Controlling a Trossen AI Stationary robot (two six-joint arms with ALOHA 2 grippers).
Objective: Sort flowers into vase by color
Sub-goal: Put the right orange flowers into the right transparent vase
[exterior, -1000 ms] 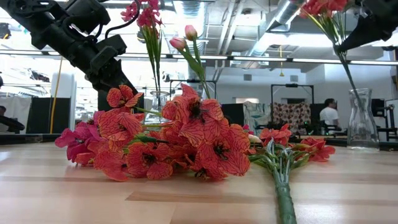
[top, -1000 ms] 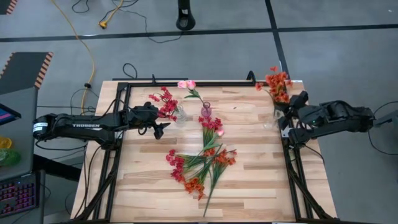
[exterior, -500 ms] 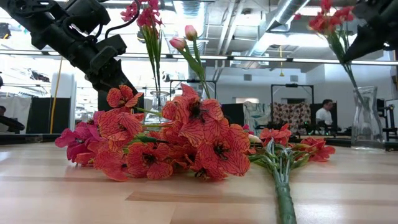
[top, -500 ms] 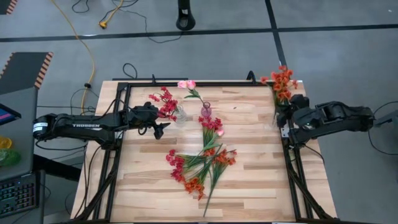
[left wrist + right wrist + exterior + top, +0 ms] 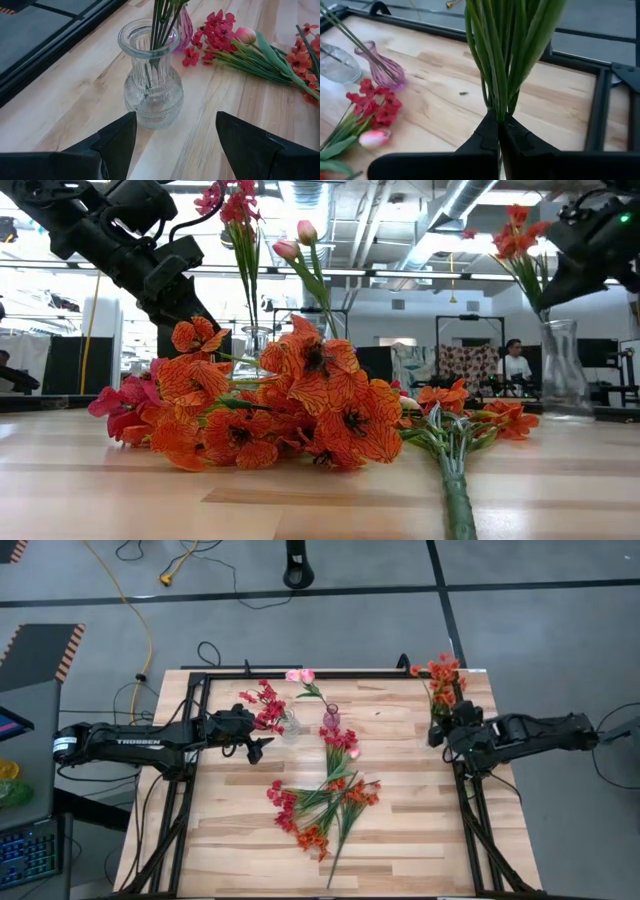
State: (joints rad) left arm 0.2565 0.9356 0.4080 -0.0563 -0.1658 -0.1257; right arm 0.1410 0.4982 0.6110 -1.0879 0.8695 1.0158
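My right gripper [image 5: 440, 732] is shut on a bunch of orange flowers [image 5: 440, 680] over a clear vase [image 5: 565, 370] at the table's right side. The stems' lower ends reach into the vase's mouth. My left gripper [image 5: 175, 125] is open and waits just left of a ribbed clear vase [image 5: 152, 85] that holds red flowers [image 5: 262, 705]. A pink vase [image 5: 331, 718] holds a pale pink sprig [image 5: 300, 675]. A pile of red, orange and pink flowers [image 5: 325, 805] lies at the table's middle. My right gripper pinches the orange bunch's green stems [image 5: 497, 107] between its two fingers, several stems together, below the leaves. It comes at them from the table's right, fingers across the stems. The bunch stands nearly upright, blossoms [image 5: 515, 235] above the fingers, stem ends down in the vase.
A black metal frame [image 5: 470, 810] runs along the table's edges, close under my right arm. The three vases stand in the far half of the table. The pile of flowers [image 5: 290, 410] takes up the middle. Bare wood [image 5: 240, 840] lies toward the near edge.
My right gripper has moved down, staying shut, and carried the orange bunch with it. The bunch first swung toward the far right corner, then came back and stands more upright. The vase beneath it has shifted a little leftward.
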